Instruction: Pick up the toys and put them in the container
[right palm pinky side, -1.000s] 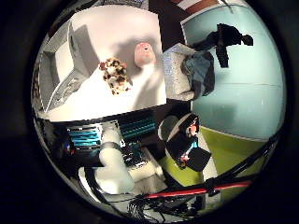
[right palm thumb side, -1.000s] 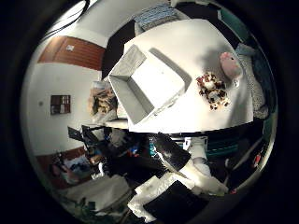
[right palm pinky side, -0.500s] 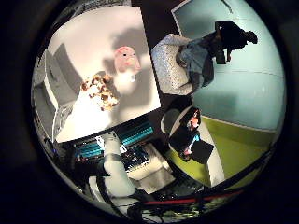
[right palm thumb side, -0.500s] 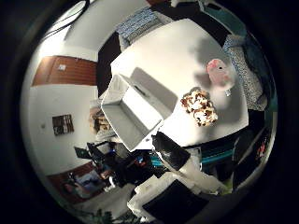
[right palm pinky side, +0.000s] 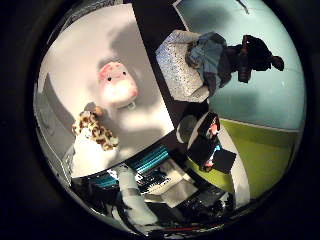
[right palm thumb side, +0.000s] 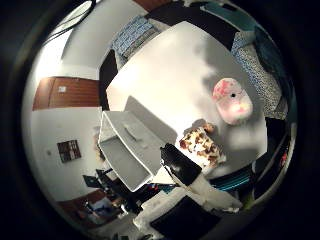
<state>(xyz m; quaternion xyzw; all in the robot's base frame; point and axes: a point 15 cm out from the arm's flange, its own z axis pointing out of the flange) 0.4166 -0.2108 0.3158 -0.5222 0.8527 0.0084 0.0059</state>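
Observation:
A pink round plush toy (right palm pinky side: 117, 83) lies on the white table (right palm pinky side: 80, 50). A brown spotted plush toy (right palm pinky side: 92, 128) lies a short way from it, nearer the table's edge. The thumb side palm view shows the pink toy (right palm thumb side: 231, 98), the spotted toy (right palm thumb side: 202, 145) and an empty white container (right palm thumb side: 128, 160) standing on the table to the left of the spotted toy. My hand is well above the table, away from both toys. A black and white part of the hand or arm (right palm thumb side: 190, 172) reaches in beside the spotted toy.
A grey upholstered chair (right palm pinky side: 180, 62) stands at the table's side near the pink toy. Patterned chairs (right palm thumb side: 135, 35) stand at the far end. Shelves and clutter (right palm pinky side: 150, 170) lie below the table's edge.
The camera has moved along the table towards the pink toy, so both toys look larger. The container has partly left the little finger side view. The toys themselves have not moved.

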